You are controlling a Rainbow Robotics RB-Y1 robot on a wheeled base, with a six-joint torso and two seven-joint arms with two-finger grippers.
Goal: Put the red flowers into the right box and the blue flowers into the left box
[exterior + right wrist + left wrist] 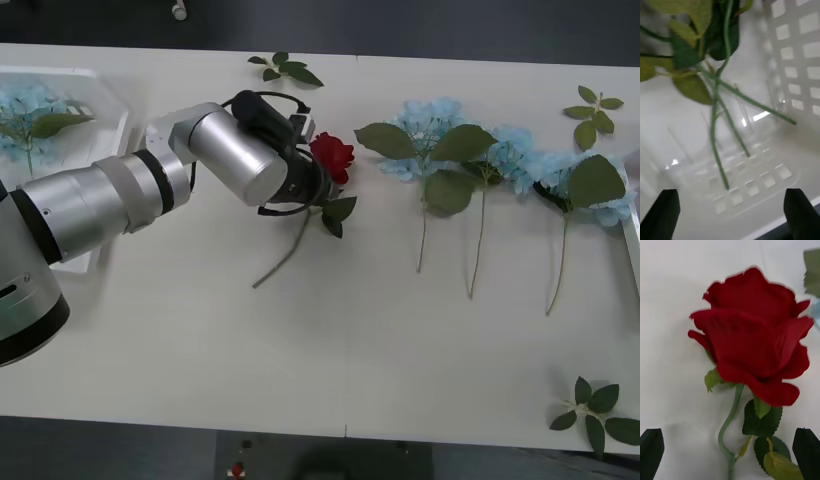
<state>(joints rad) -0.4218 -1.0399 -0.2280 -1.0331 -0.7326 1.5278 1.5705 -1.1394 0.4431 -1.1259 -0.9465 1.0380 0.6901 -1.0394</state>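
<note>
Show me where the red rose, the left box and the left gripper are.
red rose (332, 155), front view, on the bloom.
left box (108, 128), front view, on its right rim.
left gripper (730, 450), left wrist view, midway between fingertips.

The deep-red velvety artificial rose (752, 352) had a pale green stem and darker serrated leaves. The pale sky-blue hydrangea-like flower clusters (500, 160) carried broad mid-green leaves on the plain white counter (300, 350). The translucent white plastic tray at far left (105, 95) held more sky-blue bloom. The white latticed plastic box (797, 56) held green stems. The silver-grey left arm (170, 170) ended in a black left gripper (730, 455).
</note>
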